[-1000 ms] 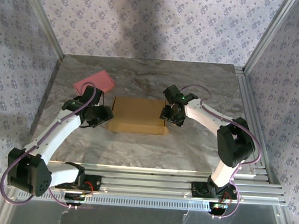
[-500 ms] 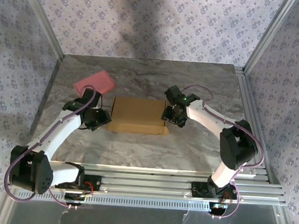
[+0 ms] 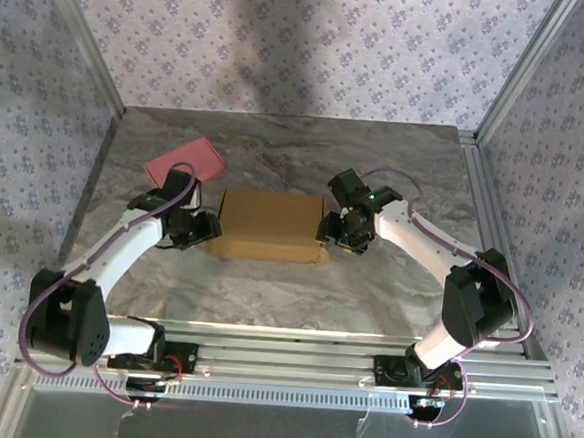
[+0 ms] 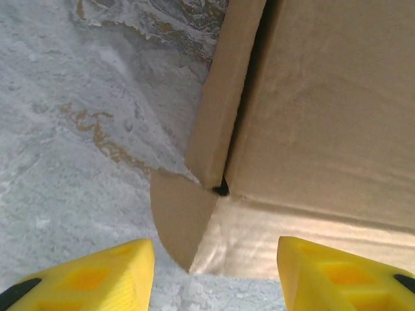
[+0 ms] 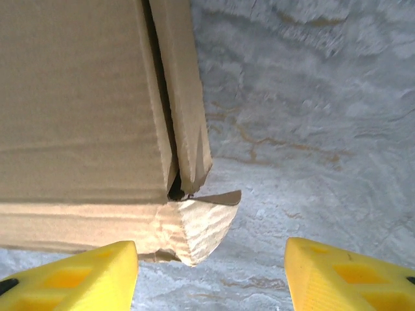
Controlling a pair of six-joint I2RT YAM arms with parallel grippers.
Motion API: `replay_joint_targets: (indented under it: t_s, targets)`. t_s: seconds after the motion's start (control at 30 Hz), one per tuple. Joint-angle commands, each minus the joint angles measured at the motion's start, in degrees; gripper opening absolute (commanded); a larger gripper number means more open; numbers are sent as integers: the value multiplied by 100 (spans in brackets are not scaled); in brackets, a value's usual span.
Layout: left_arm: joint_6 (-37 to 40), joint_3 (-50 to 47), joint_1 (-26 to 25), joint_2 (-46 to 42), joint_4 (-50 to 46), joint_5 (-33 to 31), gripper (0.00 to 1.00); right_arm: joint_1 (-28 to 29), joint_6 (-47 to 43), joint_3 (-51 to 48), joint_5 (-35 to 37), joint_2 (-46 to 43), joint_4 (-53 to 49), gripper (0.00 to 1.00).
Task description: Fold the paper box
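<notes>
flat brown paper box [image 3: 272, 225], rounded corner tabs [image 4: 178, 223] perhaps loose

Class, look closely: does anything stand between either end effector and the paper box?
Nothing visible does. The left end effector and right end effector sit open at opposite ends of the paper box, with bare table between. The pink sheet lies aside, far left.

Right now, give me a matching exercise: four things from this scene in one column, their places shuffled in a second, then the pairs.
1 paper box
2 pink card
3 left end effector
4 right end effector

A at the box's right end, open
B far left of the table
C at the box's left end, open
D middle of the table

Pairs: 1-D, 2-B, 3-C, 4-A
</notes>
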Motion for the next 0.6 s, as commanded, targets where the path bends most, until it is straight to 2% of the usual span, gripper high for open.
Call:
replay_joint_targets:
  t_s: [0.0,0.2,0.57]
  targets:
    - [369,119,81,352,306,254,52,105,-69,-39,-424,-1,3,63]
    - [456,-93,88,496,665,362,53,229,-105,-275,-566,222,165,62]
    - [268,-341,85,719,1194,546,52,243,-181,119,-707,724,258,59]
